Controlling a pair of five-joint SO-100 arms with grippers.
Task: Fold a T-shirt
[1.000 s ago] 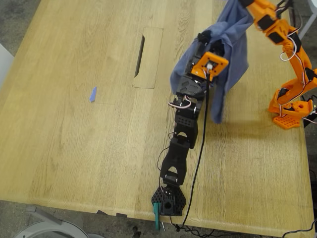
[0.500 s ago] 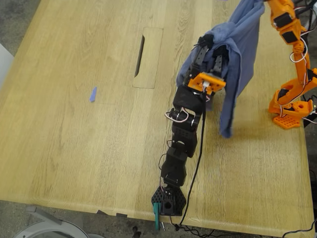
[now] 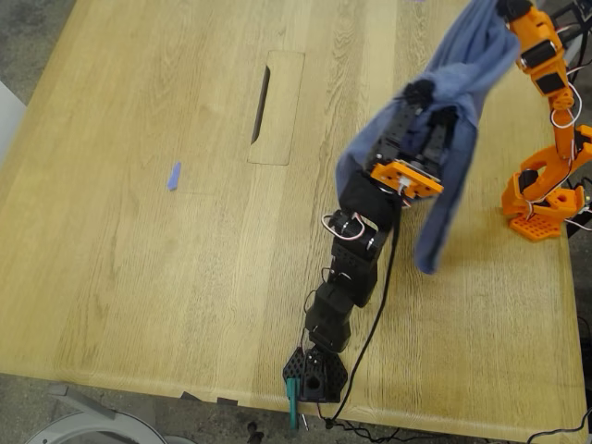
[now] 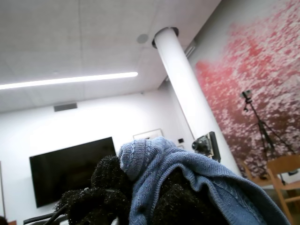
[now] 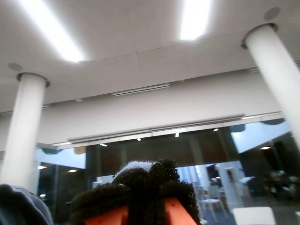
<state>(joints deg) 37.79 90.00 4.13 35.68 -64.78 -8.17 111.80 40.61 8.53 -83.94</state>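
While the black arm rises from its base at the near tabletop point(image 3: 139, 277) edge, my first gripper point(image 3: 427, 100) points upward with its fuzzy black fingers point(image 4: 110, 176) pinched onto a hem of the T-shirt point(image 3: 451, 139), which drapes over them in the first wrist view. The slate-blue cloth hangs clear of the wood (one loose end dangles low beside the black arm) and stretches up toward the exterior view's upper right. Farther back, the orange arm's second gripper point(image 3: 507, 7) grips the shirt's other end at the frame's top edge; its pads point(image 5: 145, 183) appear pressed together. A small blue scrap point(image 3: 173, 176) lies well apart on the exterior view's left.
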